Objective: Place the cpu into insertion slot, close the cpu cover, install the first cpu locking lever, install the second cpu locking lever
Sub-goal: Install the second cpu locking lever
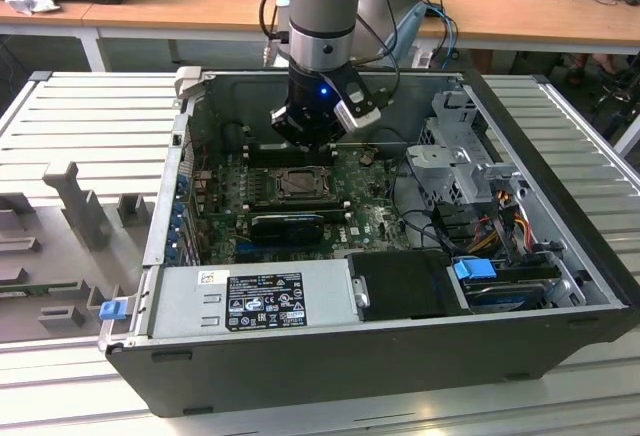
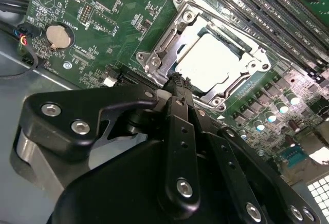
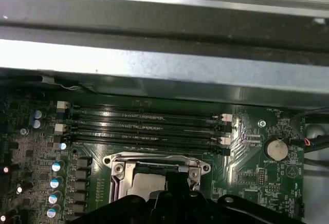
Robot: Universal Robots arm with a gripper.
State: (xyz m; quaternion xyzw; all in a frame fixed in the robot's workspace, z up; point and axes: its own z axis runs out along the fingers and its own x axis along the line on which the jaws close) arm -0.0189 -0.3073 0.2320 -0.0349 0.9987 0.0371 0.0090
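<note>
The pale square cpu (image 2: 211,62) lies flat in the insertion slot (image 1: 300,184) on the green motherboard (image 2: 103,8). The silvery cpu cover (image 2: 241,82) lies down around it, so the chip shows through its square opening. A thin metal lever (image 2: 162,41) runs along one side of the socket. My gripper (image 2: 176,80) is shut with nothing between its fingers, and its tip sits at the socket's edge, beside a corner of the cover. In the exterior view the gripper (image 1: 305,146) hangs just above the far side of the socket. The first wrist view has the cover (image 3: 154,165) just past the black fingers (image 3: 177,183).
Long black memory slots (image 3: 144,124) run beside the socket, near the case wall (image 3: 164,75). A coin battery (image 2: 57,36) sits on the board. The black graphics card (image 1: 288,226), power supply (image 1: 250,301), drive cage (image 1: 470,156) and cables (image 1: 500,211) crowd the open case.
</note>
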